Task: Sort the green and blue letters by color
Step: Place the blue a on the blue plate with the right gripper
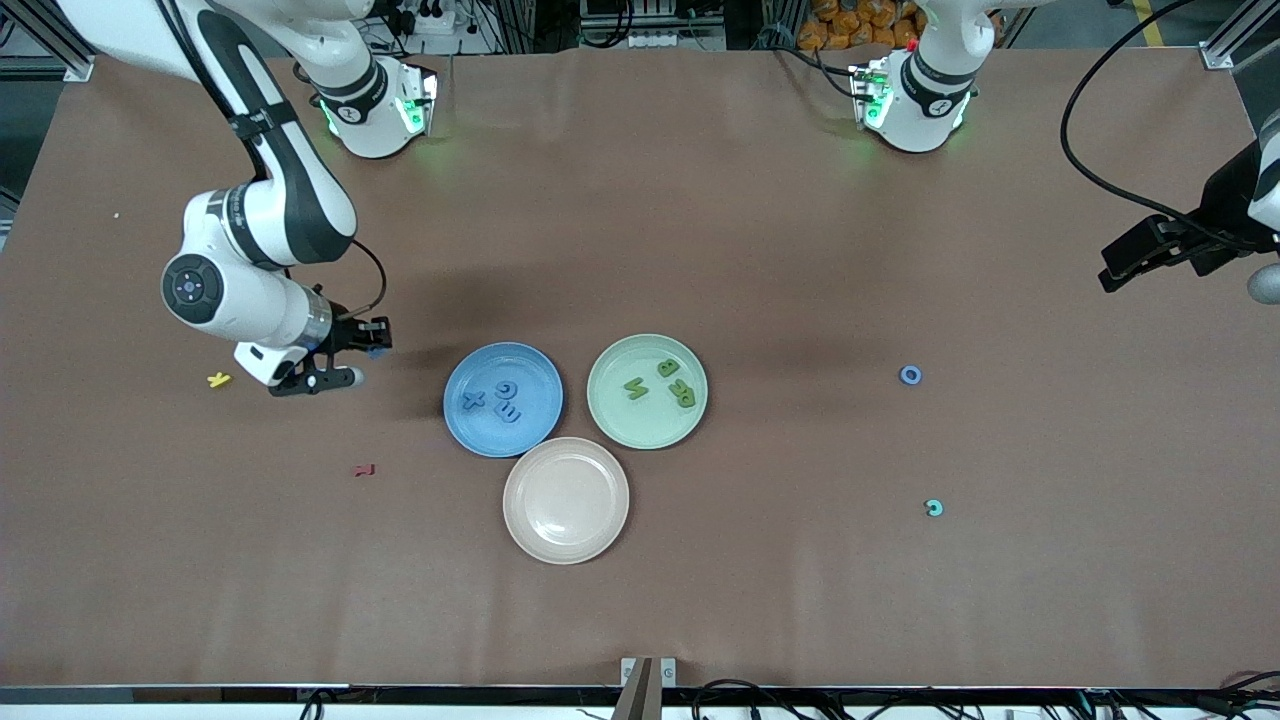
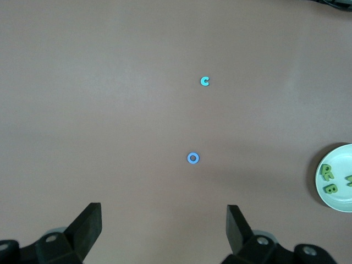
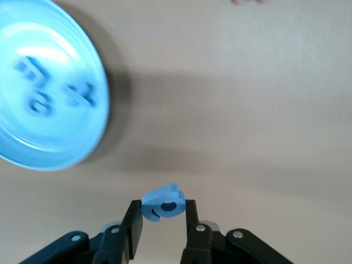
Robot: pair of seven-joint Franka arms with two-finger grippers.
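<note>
My right pincer [image 3: 163, 215] is clenched on a blue letter [image 3: 163, 201], up over the desk [image 1: 700, 220]. The blue plate [image 1: 503, 399] lies just beside it, toward the left arm's end. My left pincer [image 2: 164, 223] waits, released.

Three plates sit mid-table: blue plate [image 1: 460, 425] holding blue letters [image 1: 497, 399], green plate [image 1: 612, 420] holding green letters [image 1: 661, 381], and a beige plate [image 1: 566, 500]. The right gripper [image 1: 362, 345] hangs over bare table beside the blue plate.
</note>
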